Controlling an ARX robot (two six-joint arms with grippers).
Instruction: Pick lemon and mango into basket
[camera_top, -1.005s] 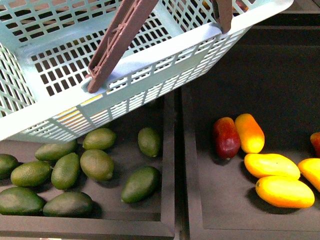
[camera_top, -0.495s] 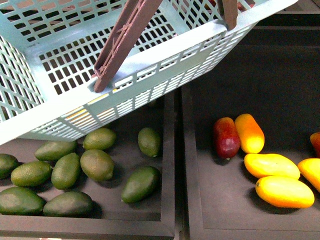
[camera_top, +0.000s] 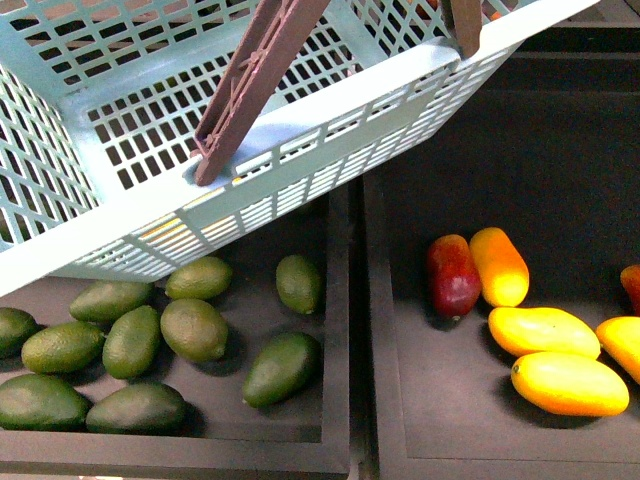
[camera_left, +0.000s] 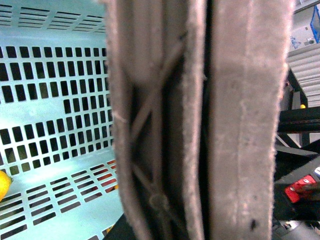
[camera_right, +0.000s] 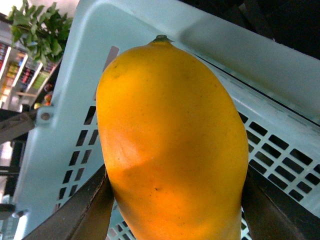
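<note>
The pale teal basket (camera_top: 300, 170) hangs tilted above the bins and fills the upper left of the front view. Its brown handle (camera_left: 200, 120) fills the left wrist view, with my left gripper shut on it and the fingers themselves hidden. In the right wrist view my right gripper (camera_right: 175, 205) is shut on the smooth yellow-orange mango (camera_right: 170, 140), dark fingers (camera_right: 90, 212) on either side. Close behind it are the basket's rim and slotted wall (camera_right: 260, 65). A bright yellow sliver (camera_left: 3, 184) shows against the basket wall; I cannot tell whether it is the lemon.
Below the basket, a dark bin (camera_top: 335, 300) holds several green avocados (camera_top: 193, 328). The bin to its right holds several yellow mangoes (camera_top: 568, 384) and a dark red one (camera_top: 453, 275). A black divider (camera_top: 357, 330) separates the bins. Neither arm shows in the front view.
In the front view the basket has swung slightly to the right and tilted a little more. The fruit in both bins has not moved.
</note>
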